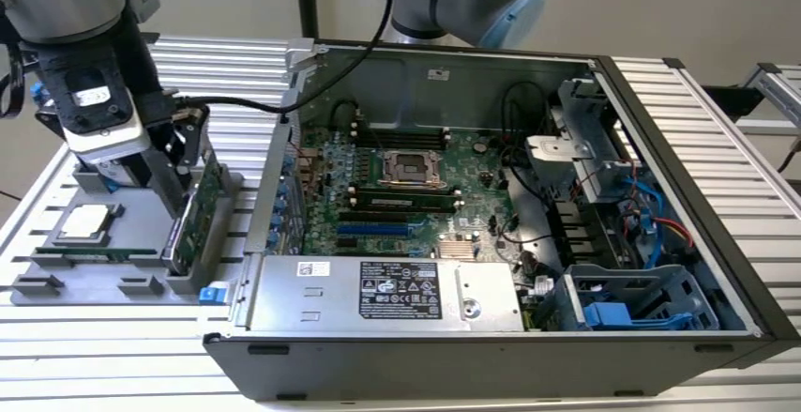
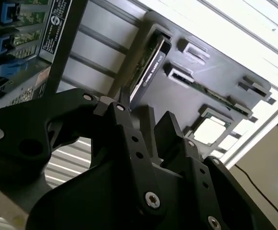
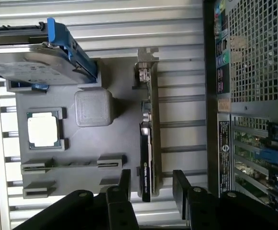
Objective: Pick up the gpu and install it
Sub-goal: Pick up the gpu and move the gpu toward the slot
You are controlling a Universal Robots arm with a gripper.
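Observation:
The gpu (image 3: 147, 143) stands on its long edge in a slot of the grey holder tray (image 3: 110, 139), its silver end bracket (image 3: 146, 72) at the end away from me. In the exterior view the gpu (image 1: 201, 210) is on the left, beside the open computer case (image 1: 701, 243). My gripper (image 3: 153, 184) is open and straddles the card's near end, one black finger (image 3: 124, 184) on each side, with small gaps to the card. The second wrist view has the gripper (image 2: 146, 127) just above the gpu (image 2: 148, 67). From the exterior view the gripper (image 1: 188, 173) hangs low over the tray.
The tray also carries a silver hard drive with blue rails (image 3: 38, 57), a processor chip (image 3: 43, 132), a grey block (image 3: 93, 108) and a thin memory stick (image 3: 72, 164). Inside the case lie the motherboard (image 1: 400, 187) and the power supply (image 1: 375, 290). The case wall (image 3: 215, 96) stands close beside the gpu.

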